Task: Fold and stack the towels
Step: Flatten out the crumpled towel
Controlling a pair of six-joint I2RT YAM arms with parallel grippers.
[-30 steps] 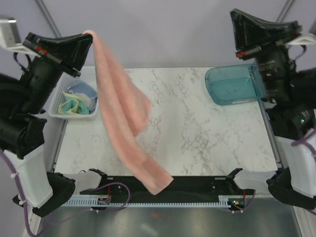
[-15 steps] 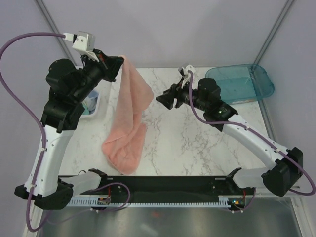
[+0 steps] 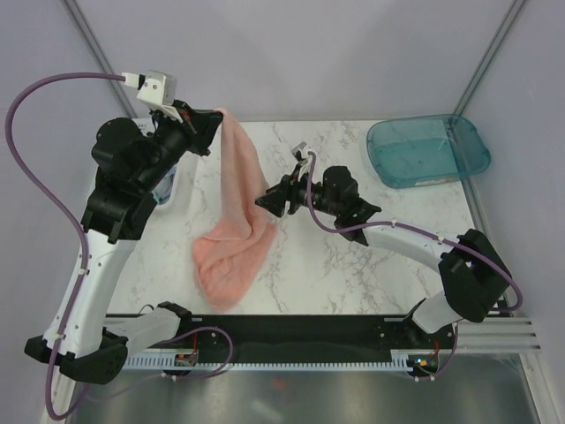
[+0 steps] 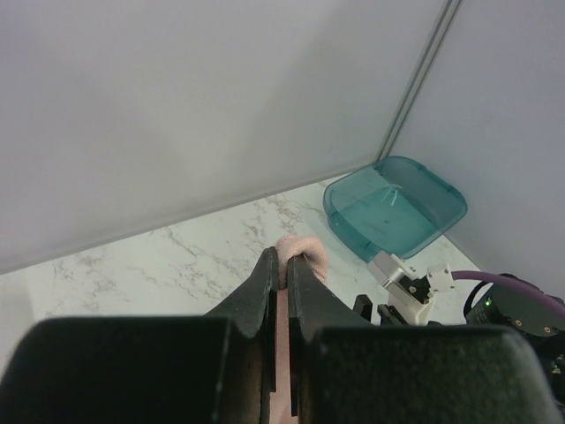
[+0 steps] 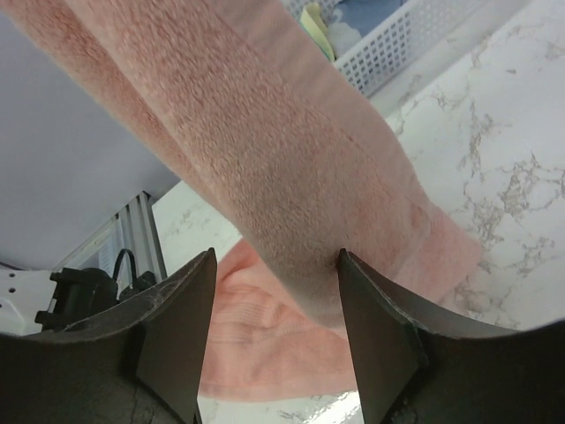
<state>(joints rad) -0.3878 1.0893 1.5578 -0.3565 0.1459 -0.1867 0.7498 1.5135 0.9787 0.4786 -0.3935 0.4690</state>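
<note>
The salmon-pink towel (image 3: 231, 208) hangs from my left gripper (image 3: 214, 119), which is shut on its top edge high over the table's back left. Its lower end lies bunched on the marble (image 3: 225, 265). In the left wrist view the pink edge (image 4: 305, 252) bulges out past the closed tips of the left gripper (image 4: 284, 261). My right gripper (image 3: 265, 201) is open at the hanging towel's right side. Seen from the right wrist, the pink fold (image 5: 265, 132) drops between the spread jaws of the right gripper (image 5: 275, 265) and touches the right finger (image 5: 380, 336). A pale-yellow towel (image 5: 316, 22) and a grey-blue towel (image 5: 353, 13) lie in a white basket (image 5: 406, 40).
A teal plastic tray (image 3: 428, 150) sits at the table's back right. The white basket stands at the left edge, mostly hidden behind the left arm (image 3: 132, 177) in the top view. Bare marble (image 3: 371, 274) lies under and in front of the right arm.
The right gripper has opened and reached left to the hanging towel's edge. The left gripper kept its hold, and more of the towel's lower end has settled on the table.
</note>
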